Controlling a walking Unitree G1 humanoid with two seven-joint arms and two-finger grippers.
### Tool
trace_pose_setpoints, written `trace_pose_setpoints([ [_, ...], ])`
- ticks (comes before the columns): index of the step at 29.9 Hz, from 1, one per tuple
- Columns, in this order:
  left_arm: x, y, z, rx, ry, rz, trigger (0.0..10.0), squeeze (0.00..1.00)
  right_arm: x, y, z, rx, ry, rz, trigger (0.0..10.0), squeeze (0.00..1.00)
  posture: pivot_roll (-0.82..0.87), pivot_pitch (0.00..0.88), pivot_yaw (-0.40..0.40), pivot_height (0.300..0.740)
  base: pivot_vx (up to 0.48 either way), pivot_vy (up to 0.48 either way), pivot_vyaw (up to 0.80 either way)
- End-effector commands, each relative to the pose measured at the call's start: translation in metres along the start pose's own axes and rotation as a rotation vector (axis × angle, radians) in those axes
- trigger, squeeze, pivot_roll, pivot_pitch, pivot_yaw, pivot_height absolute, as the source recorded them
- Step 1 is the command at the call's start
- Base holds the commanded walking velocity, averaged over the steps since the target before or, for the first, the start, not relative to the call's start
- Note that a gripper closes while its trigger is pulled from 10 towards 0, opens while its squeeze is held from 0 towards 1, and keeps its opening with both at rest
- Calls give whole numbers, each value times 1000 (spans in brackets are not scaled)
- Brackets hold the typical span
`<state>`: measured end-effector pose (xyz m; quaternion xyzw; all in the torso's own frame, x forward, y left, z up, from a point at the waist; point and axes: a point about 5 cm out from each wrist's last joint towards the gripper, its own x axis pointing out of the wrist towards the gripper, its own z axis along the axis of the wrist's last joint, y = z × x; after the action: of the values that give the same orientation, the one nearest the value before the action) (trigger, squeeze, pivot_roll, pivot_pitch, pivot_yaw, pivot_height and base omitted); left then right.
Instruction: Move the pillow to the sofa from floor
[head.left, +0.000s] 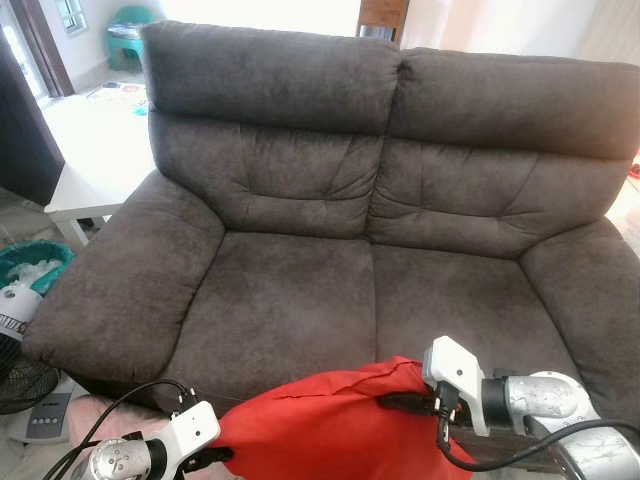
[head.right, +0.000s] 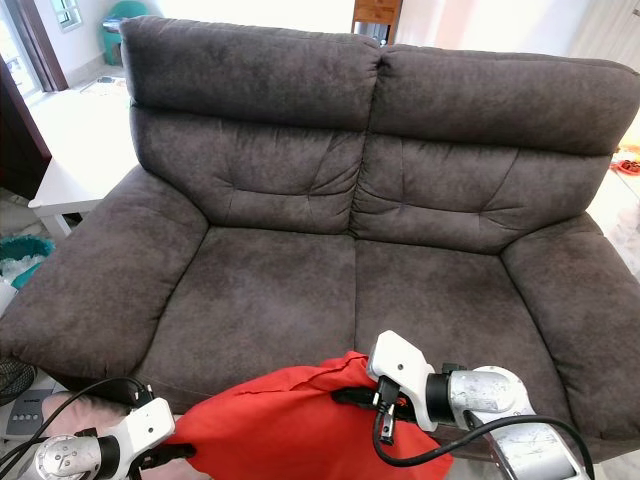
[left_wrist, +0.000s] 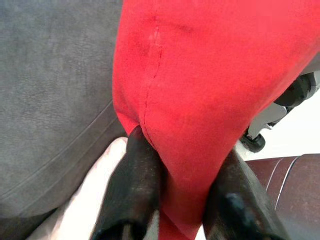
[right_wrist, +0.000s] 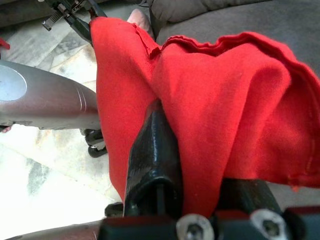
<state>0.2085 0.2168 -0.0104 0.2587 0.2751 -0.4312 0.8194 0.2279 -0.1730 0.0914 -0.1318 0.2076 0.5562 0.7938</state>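
A red pillow (head.left: 330, 425) hangs between my two arms, just in front of the dark grey two-seat sofa (head.left: 290, 300) and level with its front edge. My left gripper (head.left: 212, 458) is shut on the pillow's left side; its black fingers (left_wrist: 135, 185) pinch the red cloth near a seam. My right gripper (head.left: 395, 402) is shut on the pillow's upper right corner, with bunched red fabric (right_wrist: 220, 105) pressed between its fingers (right_wrist: 152, 160). The pillow's lower part is cut off by the picture's edge.
Both sofa seat cushions (head.right: 430, 310) lie bare. A white low table (head.left: 85, 165) stands left of the sofa, with a teal-lined bin (head.left: 30, 265), a fan (head.left: 15, 370) and a grey device (head.left: 45, 418) on the floor beside the left armrest.
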Motion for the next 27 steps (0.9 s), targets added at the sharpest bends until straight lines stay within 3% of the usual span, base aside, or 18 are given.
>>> trace_pose_setpoints([
  [1,0,4,7,35,-22,10,0,0,-4,-2,28,-91,-99,-5,10000,0,110,0,-105,740,0,0,0],
  [13,-6,31,42,78,-176,170,0,0,1,-3,27,-94,-110,-32,10000,0,114,0,-99,740,0,0,0],
  [14,-8,39,56,74,-246,247,0,0,2,-4,27,-86,-129,-82,10000,0,119,0,-101,740,0,0,0],
  [17,-10,48,74,81,-320,368,0,0,4,-5,25,-81,-154,-167,10000,0,123,0,-101,740,0,0,0],
  [18,-10,52,84,60,-367,435,863,0,5,-6,22,-83,-158,-214,10000,0,122,0,-100,740,0,0,0],
  [19,-10,52,84,60,-367,435,863,0,5,-6,22,-83,-158,-214,10000,0,122,0,-100,740,0,0,0],
  [20,-13,59,101,12,-447,537,10000,0,8,-8,17,-86,-155,-319,10000,0,117,0,-97,740,0,0,0],
  [21,-13,59,101,12,-447,537,10000,0,8,-8,17,-86,-155,-319,10000,0,117,0,-97,740,0,0,0],
  [22,-14,61,117,-22,-519,593,10000,0,10,-14,14,-66,-163,-447,10000,0,117,0,-97,740,0,0,0],
  [23,-15,62,124,-33,-547,623,10000,0,10,-16,13,-50,-175,-499,10000,0,121,0,-97,740,0,0,0],
  [27,-20,68,150,-119,-649,789,10000,0,9,-27,15,160,-270,-794,10000,0,115,0,-93,740,0,0,0],
])
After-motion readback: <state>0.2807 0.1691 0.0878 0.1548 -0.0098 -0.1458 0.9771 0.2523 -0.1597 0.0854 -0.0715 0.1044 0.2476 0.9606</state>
